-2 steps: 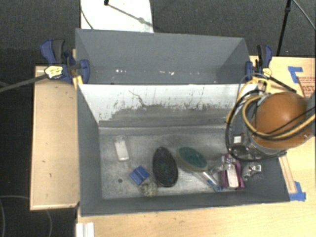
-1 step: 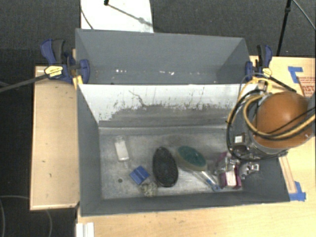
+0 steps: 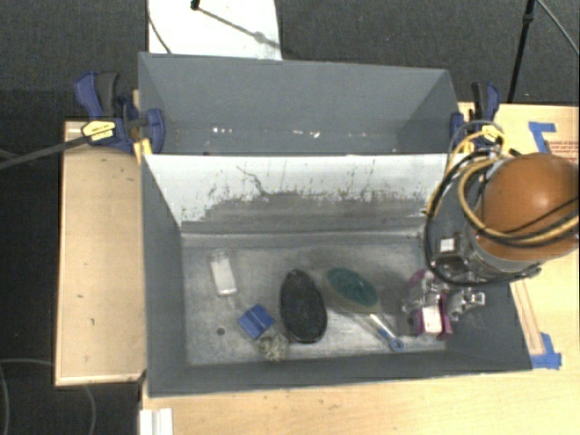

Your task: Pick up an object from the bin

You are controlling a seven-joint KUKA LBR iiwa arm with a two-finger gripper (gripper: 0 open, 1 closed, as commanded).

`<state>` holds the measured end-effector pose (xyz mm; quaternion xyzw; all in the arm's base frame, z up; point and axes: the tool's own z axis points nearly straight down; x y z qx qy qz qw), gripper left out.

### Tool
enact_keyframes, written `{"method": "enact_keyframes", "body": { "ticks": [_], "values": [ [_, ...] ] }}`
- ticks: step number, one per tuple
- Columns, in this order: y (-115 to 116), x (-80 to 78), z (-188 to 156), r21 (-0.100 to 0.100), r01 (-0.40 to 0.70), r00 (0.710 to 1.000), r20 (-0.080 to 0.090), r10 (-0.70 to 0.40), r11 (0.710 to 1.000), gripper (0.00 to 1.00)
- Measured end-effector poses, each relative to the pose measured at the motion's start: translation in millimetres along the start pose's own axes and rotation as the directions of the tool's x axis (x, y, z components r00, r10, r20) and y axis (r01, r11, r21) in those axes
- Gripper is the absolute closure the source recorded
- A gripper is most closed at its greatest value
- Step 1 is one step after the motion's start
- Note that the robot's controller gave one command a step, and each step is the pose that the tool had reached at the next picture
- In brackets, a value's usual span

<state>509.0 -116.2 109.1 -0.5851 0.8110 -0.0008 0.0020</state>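
Note:
My gripper (image 3: 450, 299) hangs low at the right end of the bin, close to the floor. Right against its lower left side lies a small magenta and white thing (image 3: 427, 319); whether it is held cannot be told. A thin white stick with a blue tip (image 3: 384, 330) lies slantwise just to the left of that. Further left, a teal oval thing (image 3: 352, 288) rests flat on the bin floor.
A black oval thing (image 3: 302, 306) lies in the middle of the floor. Left of it are a small blue block (image 3: 256, 320), a grey crumpled scrap (image 3: 271, 344) and a small clear bottle (image 3: 222, 275). The arm's orange cover and cables overhang the right rim.

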Motion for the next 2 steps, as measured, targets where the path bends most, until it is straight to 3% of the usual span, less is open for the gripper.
{"method": "enact_keyframes", "body": {
  "ticks": [1,2],
  "values": [
    [-0.5,-0.9,-19.6,-0.001,-0.005,1.0,0.0,0.005,1.0,1.0],
    [-1.8,-1.6,-72.3,0.002,-0.01,1.0,0.0,0.01,1.0,1.0]
  ]
}}
